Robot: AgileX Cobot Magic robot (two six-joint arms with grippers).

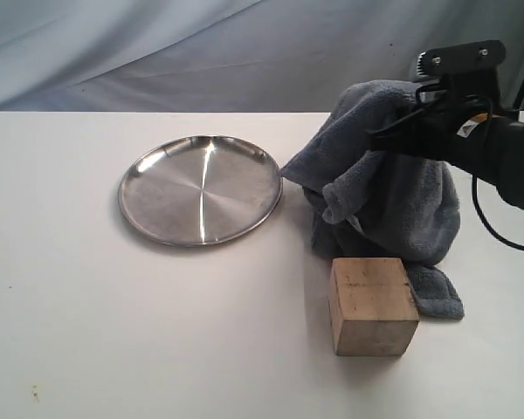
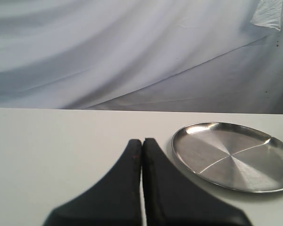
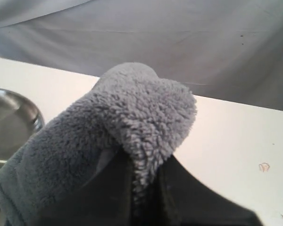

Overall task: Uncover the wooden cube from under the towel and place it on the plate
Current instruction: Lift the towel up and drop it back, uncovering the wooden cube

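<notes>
Right gripper (image 1: 402, 131) pinches the lifted towel (image 1: 393, 201), its trailing hem lying against the exposed wooden cube (image 1: 373, 305) near the plate (image 1: 201, 189); pulling the towel away may drag the cube aside.

At the lower right of the exterior view you have the wooden cube (image 1: 373, 305), pale light brown with fine grain and faint darker marks. Above it, the towel (image 1: 393, 188) is blue-grey. Your plate (image 1: 201, 188) is shiny silver with bright streaks, the bench (image 1: 87, 332) is white, and the left gripper (image 2: 142, 146) and right gripper (image 3: 144, 186) are black.
</notes>
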